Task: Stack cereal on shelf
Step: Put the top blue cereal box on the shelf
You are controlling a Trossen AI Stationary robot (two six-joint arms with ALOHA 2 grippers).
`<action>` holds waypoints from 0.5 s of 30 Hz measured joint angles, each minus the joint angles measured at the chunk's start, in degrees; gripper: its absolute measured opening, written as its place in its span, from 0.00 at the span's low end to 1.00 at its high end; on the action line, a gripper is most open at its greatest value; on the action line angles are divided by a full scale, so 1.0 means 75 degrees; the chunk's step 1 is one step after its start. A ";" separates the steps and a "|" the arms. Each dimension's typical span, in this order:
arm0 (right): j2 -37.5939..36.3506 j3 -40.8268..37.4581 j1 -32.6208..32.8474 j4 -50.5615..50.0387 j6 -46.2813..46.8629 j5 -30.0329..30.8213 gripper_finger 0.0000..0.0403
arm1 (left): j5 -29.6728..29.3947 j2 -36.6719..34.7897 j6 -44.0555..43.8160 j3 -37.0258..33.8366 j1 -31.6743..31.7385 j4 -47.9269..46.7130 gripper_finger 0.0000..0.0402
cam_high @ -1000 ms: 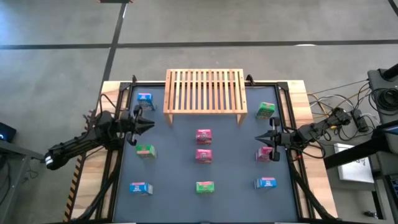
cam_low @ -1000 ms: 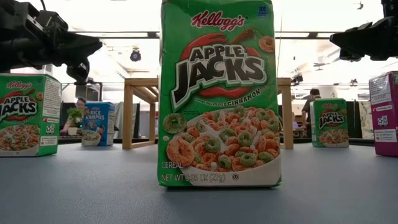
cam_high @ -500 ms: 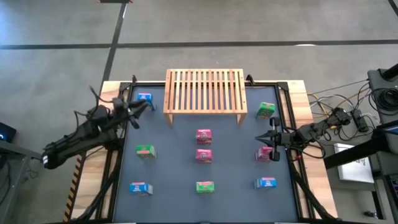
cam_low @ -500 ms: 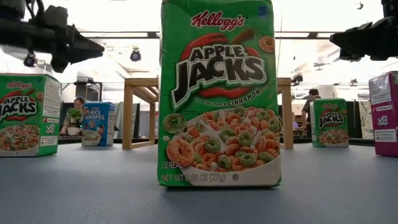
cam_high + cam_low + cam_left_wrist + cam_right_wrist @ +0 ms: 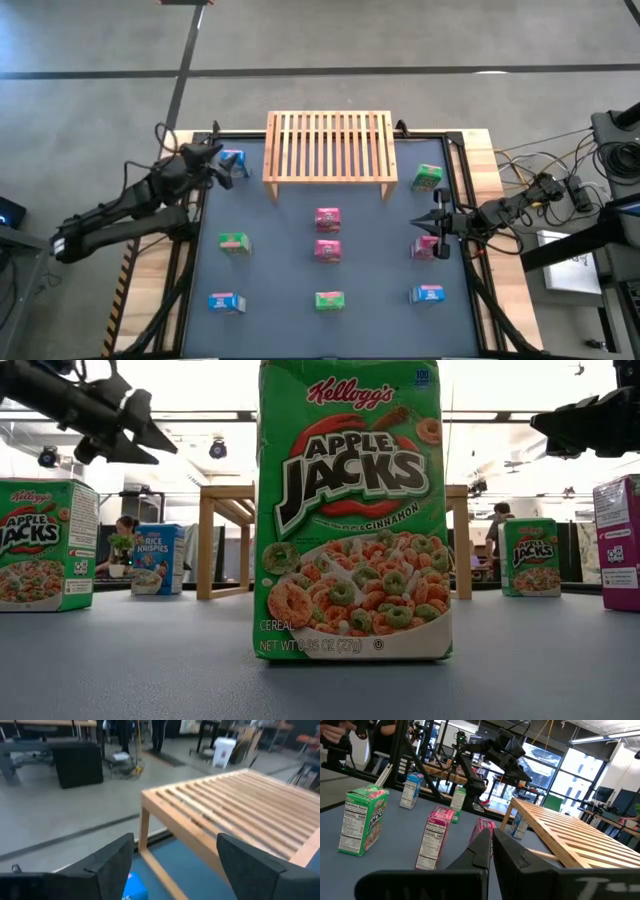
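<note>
Look at the upper left of the overhead view: the left gripper (image 5: 222, 160) hovers over the blue cereal box (image 5: 233, 160) at the back-left of the grey table (image 5: 275, 280), just left of the wooden shelf (image 5: 329, 145). In the left wrist view its fingers (image 5: 112, 862) stand apart with nothing between them — the blue box shows only as a corner at the bottom edge.

At the right of the overhead view, the right gripper (image 5: 437, 224) sits above the pink box (image 5: 425, 247) at the table's right side; its fingers (image 5: 482, 847) are pressed together and carry nothing.

You will find the shelf at the top centre of the table, its slatted top bare. The other boxes — green, pink and blue — stand scattered on the table in front of it, none on the shelf.
</note>
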 joint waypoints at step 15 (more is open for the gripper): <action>0.0001 0.0000 0.0000 -0.0002 0.0001 0.0000 0.02 | -0.1845 0.1516 -0.0554 0.0060 0.0000 0.0069 0.71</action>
